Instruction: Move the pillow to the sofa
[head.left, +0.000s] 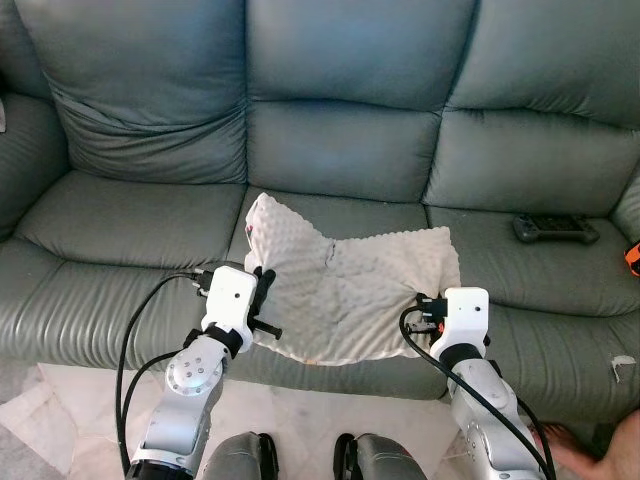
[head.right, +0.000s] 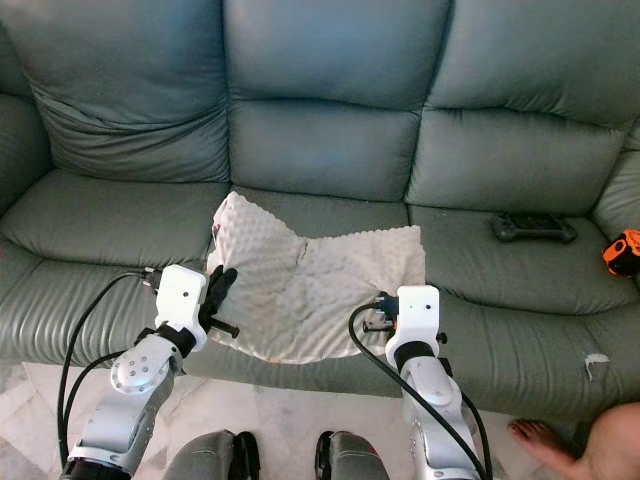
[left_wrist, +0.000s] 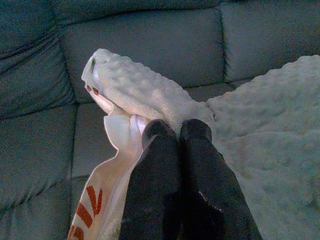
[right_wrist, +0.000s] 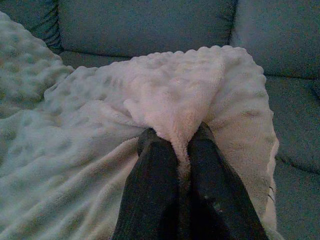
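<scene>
A cream, bumpy-textured pillow (head.left: 345, 285) hangs limp in the air between my grippers, in front of the middle seat of the grey-green sofa (head.left: 340, 150). My left gripper (left_wrist: 176, 131) is shut on the pillow's left edge, where a white lining with red marks (left_wrist: 107, 165) shows. My right gripper (right_wrist: 176, 137) is shut on a pinched fold of the pillow's right edge. In the left eye view, the left gripper (head.left: 262, 285) sits at the pillow's left side and the right wrist (head.left: 462, 315) at its right side.
A black game controller (head.left: 555, 229) lies on the right seat, with an orange object (head.right: 622, 251) at the far right. A person's bare foot (head.right: 545, 440) rests on the pale floor at the lower right. The left seat (head.left: 120, 230) is bare.
</scene>
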